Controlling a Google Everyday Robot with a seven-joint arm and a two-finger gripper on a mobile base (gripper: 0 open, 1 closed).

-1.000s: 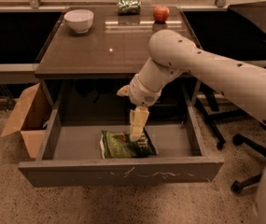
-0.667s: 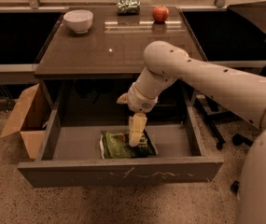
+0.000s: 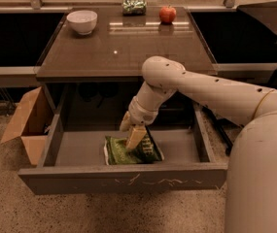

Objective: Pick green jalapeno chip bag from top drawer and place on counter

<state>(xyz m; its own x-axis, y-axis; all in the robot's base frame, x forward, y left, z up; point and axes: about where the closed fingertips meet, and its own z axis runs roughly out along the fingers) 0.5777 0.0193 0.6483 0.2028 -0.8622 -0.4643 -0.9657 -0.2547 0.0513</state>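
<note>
The green jalapeno chip bag (image 3: pixel 143 153) lies flat on the floor of the open top drawer (image 3: pixel 123 178), near the middle of its front. My gripper (image 3: pixel 129 139) reaches down into the drawer from the right and is open, with one yellowish fingertip (image 3: pixel 135 137) resting on the bag's top and the other to its left. The bag is not lifted. The counter (image 3: pixel 123 45) is the glossy dark tabletop directly above the drawer.
On the counter stand a white bowl (image 3: pixel 82 21) at the back left, a small green-and-silver can (image 3: pixel 134 6) and a red apple (image 3: pixel 167 14) at the back. An open cardboard box (image 3: pixel 26 123) sits on the floor left of the drawer. A dark office chair (image 3: pixel 269 18) stands at the right.
My arm has swung left and lowered, bringing the gripper down onto the bag. The bag has not moved.
</note>
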